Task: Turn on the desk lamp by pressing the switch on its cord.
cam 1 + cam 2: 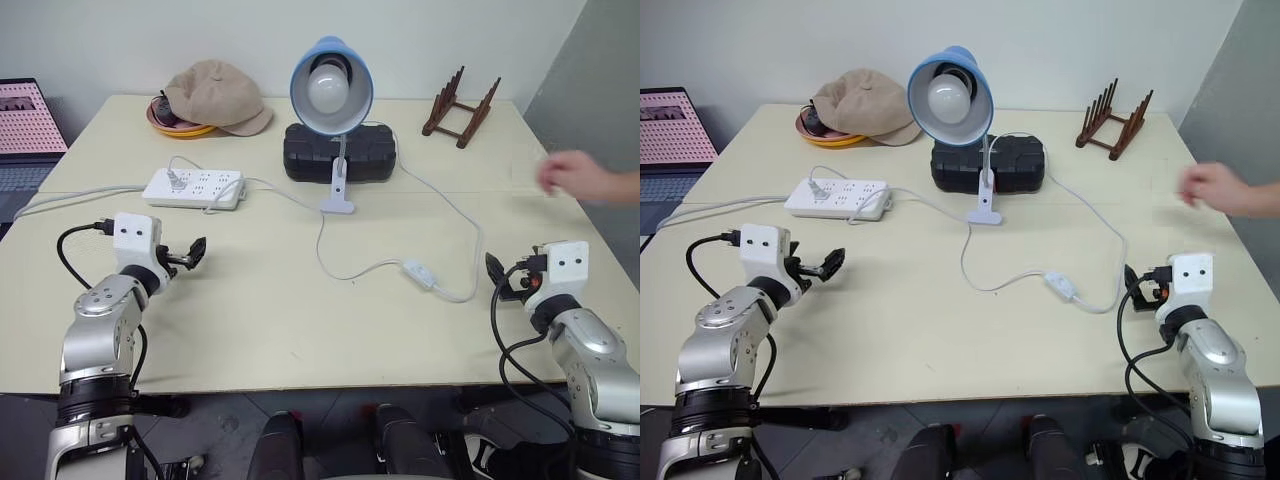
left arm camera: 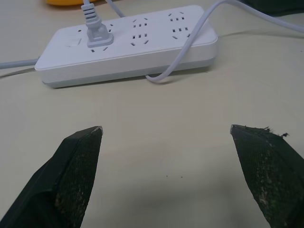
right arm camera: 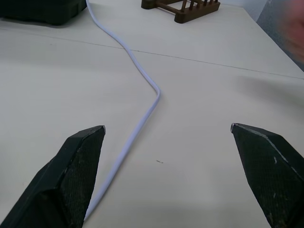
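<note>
The switch (image 1: pixel 418 273), small, light and hard on its limp cord (image 1: pixel 455 215), lies loose on the worktop (image 1: pixel 260 320) between both wide-open, empty jaws, likely skidding unless pressed straight down.

- No text, label, brand, number or sign can be read on anything in these views
- The laptop screen (image 1: pixel 25 118) at the table's left edge shows a pink patterned picture, its marks too small to tell as writing
- The power strip (image 2: pixel 128 45) has a plain white top with socket holes, and no lettering can be made out on it
</note>
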Motion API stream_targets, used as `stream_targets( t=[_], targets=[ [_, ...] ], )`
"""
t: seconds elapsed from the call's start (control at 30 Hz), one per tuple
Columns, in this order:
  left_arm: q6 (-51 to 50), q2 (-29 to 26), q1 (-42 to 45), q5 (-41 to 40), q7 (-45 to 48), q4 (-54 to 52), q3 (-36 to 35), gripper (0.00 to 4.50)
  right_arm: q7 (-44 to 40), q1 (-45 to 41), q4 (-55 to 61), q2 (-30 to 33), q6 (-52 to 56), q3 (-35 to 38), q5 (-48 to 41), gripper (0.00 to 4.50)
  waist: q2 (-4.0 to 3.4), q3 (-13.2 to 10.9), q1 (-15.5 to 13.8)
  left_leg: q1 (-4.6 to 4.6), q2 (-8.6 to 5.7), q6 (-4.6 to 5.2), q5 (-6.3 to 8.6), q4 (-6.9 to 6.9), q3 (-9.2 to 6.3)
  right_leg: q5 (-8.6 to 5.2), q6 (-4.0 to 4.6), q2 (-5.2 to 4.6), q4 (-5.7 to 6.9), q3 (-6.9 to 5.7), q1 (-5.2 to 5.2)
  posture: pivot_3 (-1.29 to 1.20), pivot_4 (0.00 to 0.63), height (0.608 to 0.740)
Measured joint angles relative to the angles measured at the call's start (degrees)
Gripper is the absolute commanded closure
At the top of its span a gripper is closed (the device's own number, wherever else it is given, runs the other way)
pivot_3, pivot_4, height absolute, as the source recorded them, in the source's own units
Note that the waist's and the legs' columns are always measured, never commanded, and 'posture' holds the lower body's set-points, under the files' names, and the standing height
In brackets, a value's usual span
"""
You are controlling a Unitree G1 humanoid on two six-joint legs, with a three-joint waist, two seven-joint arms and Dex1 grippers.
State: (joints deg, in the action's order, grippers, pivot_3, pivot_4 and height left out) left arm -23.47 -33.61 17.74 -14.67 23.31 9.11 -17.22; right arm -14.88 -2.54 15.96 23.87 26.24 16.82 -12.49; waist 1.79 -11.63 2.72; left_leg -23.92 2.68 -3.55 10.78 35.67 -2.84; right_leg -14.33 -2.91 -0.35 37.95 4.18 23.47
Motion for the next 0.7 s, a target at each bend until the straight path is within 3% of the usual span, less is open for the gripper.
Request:
stream_targets(
  t=[0.3, 0.43, 0.6, 0.7],
  targets=[
    [-0.13, 0.00, -0.01, -0.02, 0.00, -0.04, 0.01, 0.00, -0.83, 1.02, 0.15, 0.91, 0.21, 0.09, -0.36, 0.06, 0.00, 0.00, 0.00, 0.00, 0.00, 0.00, 0.00, 0.01, 0.00, 0.00, 0.00, 0.00, 0.00, 0.01, 0.00, 0.00, 0.150, 0.740],
    [-0.68, -0.76, -0.15, -0.53, 2.69, -0.29, 0.32, 0.00, -7.86, 2.09, 3.51, 7.35, 4.03, 0.25, -4.69, 0.06, 0.00, 0.00, 0.00, 0.00, -0.01, 0.00, 0.00, 0.00, 0.01, 0.00, 0.00, -0.01, -0.01, 0.01, 0.00, 0.00, 0.150, 0.740],
    [-6.44, -9.03, -1.43, -5.43, 18.07, -9.12, 5.26, 0.00, -21.00, 4.43, 9.17, 17.91, 11.75, 0.81, -14.16, 0.06, 0.02, -0.01, 0.05, -0.02, 0.01, 0.00, 0.00, -0.03, 0.00, -0.04, 0.07, -0.01, -0.05, -0.01, 0.01, 0.00, 0.150, 0.740],
    [-8.82, -12.75, -0.25, -8.23, 25.06, -13.58, 7.45, 0.00, -24.48, 4.43, 10.19, 20.37, 13.57, 0.72, -16.41, 0.06, 0.02, -0.01, 0.03, -0.02, 0.01, 0.00, 0.01, 0.00, 0.00, -0.04, 0.07, -0.02, -0.07, -0.01, -0.01, 0.00, 0.150, 0.740]
  ],
)
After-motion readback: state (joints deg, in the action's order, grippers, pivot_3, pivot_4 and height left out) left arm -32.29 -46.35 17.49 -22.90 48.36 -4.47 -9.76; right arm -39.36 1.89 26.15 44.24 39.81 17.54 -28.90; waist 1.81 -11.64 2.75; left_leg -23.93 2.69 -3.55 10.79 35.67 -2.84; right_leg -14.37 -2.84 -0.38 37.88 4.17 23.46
